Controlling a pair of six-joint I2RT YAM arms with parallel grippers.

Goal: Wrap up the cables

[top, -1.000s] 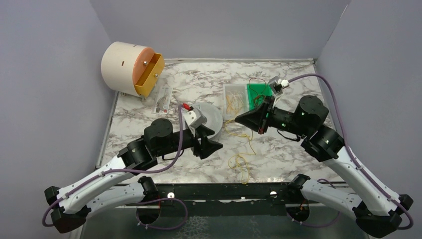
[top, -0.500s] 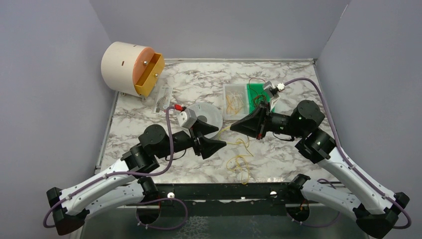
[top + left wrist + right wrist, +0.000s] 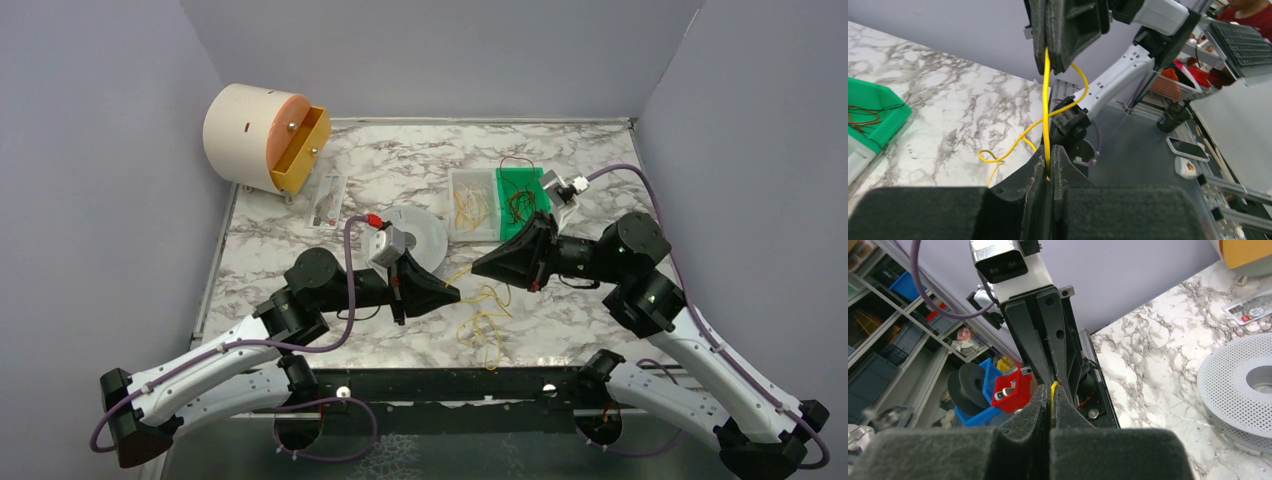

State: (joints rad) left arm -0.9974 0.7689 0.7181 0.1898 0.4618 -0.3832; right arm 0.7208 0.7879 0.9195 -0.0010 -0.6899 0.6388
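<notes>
Half a second ago the left gripper (image 3: 452, 295) stood with its jaws spread. Now they are pressed together on one yellow cable (image 3: 1046, 112). The right gripper (image 3: 480, 268) has drawn slightly nearer the front edge and is also pinched on that cable. The two tips face each other closely above mid-worktop, with the short held stretch taut between them. The rest falls as loose yellow loops (image 3: 483, 325) on the marble toward the near edge.

Behind the right gripper sit one clear tray (image 3: 453, 200) holding yellow wires (image 3: 470, 210) and one green bin (image 3: 508, 182) holding dark red-brown wires (image 3: 520, 200). One perforated disc (image 3: 428, 232) lies behind the left gripper, and one drum (image 3: 250, 125) fills the far-left corner. Bare marble shows along the far and left edges.
</notes>
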